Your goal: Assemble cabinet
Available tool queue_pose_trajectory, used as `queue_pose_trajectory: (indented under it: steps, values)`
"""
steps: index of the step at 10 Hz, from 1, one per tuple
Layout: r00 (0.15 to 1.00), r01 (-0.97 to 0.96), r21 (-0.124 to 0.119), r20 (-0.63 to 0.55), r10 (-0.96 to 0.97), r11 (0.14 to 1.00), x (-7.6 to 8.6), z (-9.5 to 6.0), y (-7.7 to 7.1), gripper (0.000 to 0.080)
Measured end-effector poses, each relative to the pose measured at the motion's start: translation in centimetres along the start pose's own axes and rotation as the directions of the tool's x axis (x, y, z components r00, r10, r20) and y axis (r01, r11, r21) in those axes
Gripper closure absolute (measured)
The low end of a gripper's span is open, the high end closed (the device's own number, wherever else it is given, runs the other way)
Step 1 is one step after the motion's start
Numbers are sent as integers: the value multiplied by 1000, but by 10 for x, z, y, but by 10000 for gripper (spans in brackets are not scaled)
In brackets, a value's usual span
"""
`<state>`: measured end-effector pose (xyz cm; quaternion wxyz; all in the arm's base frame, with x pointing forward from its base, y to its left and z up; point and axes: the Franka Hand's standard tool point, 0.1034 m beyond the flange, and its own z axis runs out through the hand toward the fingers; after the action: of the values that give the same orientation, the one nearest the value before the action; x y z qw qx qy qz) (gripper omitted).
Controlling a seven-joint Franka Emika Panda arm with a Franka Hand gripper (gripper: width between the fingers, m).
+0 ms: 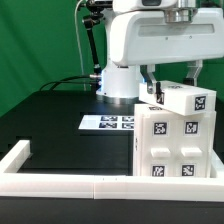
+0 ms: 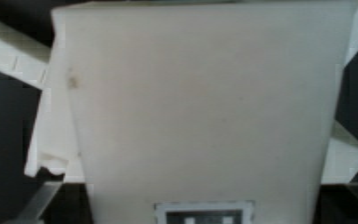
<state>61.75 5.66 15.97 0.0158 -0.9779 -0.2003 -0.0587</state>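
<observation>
Marker board (image 1: 107,122): flat on the tabletop (image 1: 50,115), well off to the side of the hand.
Cabinet (image 1: 172,135): right under the hand, upright.
Hand (image 1: 172,85): spread wide around the cabinet's top block.
Risk: could slip or tip if squeezed crooked.

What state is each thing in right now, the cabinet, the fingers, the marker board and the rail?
Cabinet: upright on the table against the rail, a tagged block tilted on its top.
Fingers: spread around the top block, one each side; whether they press it is unclear.
Marker board: flat on the table, uncovered.
Rail: lying along the table's near edge.
</observation>
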Motion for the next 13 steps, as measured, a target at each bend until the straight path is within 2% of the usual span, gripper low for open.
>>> queue_pose_trajectory:
  steps: [5,8,10,12,13]
  values:
    - [951,-309,1,0,309,951,0,0,-1,240]
    - [787,-616,13,-33,616,788,-2,0,-13,240]
    - [634,-770,41,-56,771,636,-4,0,-17,240]
    - [502,-860,79,-56,863,505,-2,0,-17,240]
    - [454,-886,85,-50,890,456,-2,0,-17,240]
